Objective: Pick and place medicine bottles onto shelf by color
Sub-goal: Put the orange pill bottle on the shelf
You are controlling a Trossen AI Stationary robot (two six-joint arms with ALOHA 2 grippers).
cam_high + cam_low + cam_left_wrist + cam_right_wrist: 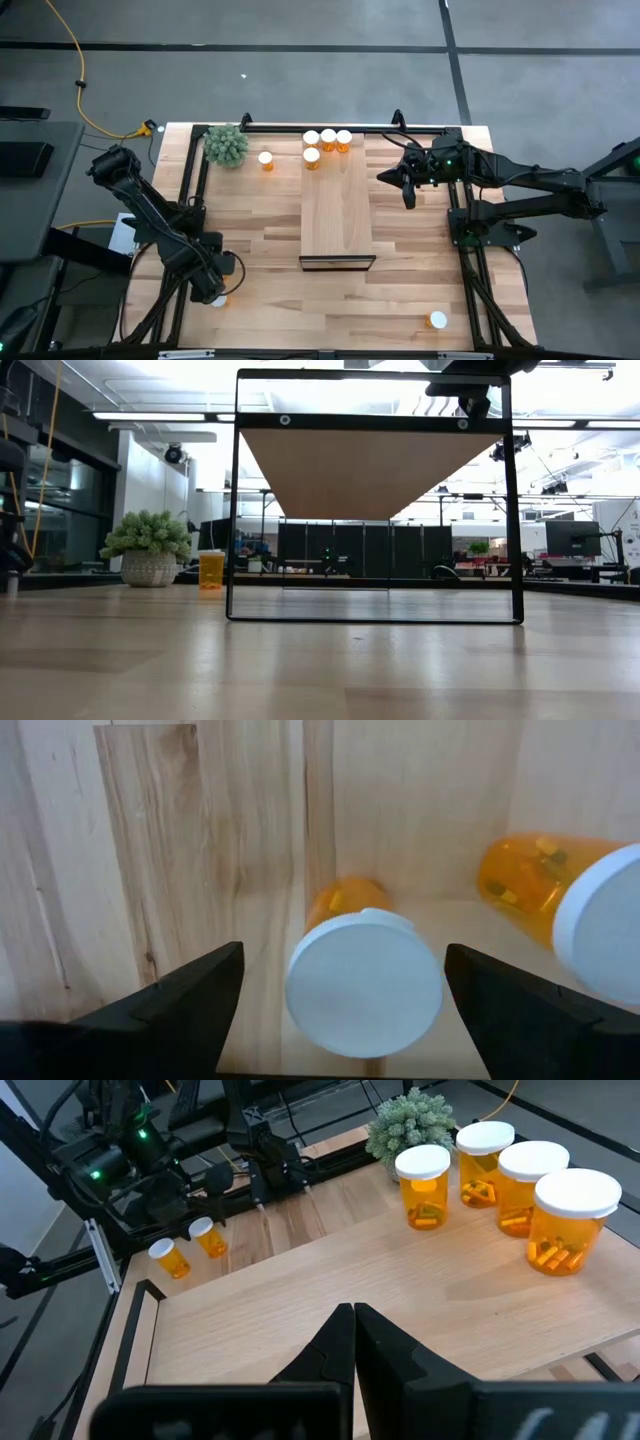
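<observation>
The left gripper [212, 288] is low at the front left corner of the tabletop [250, 230]. In the left wrist view its two dark fingers [190, 995] stand wide apart, and one medicine bottle [365, 982] is between them with its white cap facing the camera. The fingers do not touch this bottle, so the gripper holds nothing. A second bottle [560, 905] stands upright just beside the first one, outside the fingers. In the high view only parts of these two bottles show by the gripper.

The right gripper [406, 180] hangs over the right side of the tabletop, near the back edge and just beside the right long edge of the shelf [337, 215]. In the right wrist view its fingers [385, 1350] are pressed together and nothing is between them.

Four bottles stand upright on the back end of the shelf: three in a row [328, 139] along the back edge and one [311, 158] just in front of the left one of the row. Another bottle [266, 160] stands on the tabletop to the left of the shelf, near the green plant [227, 146] in the back left corner. One more bottle [438, 320] is near the front right corner of the tabletop, well apart from all others.

The shelf lies along the middle of the tabletop, and its dark metal end [338, 263] looks to the front edge.
</observation>
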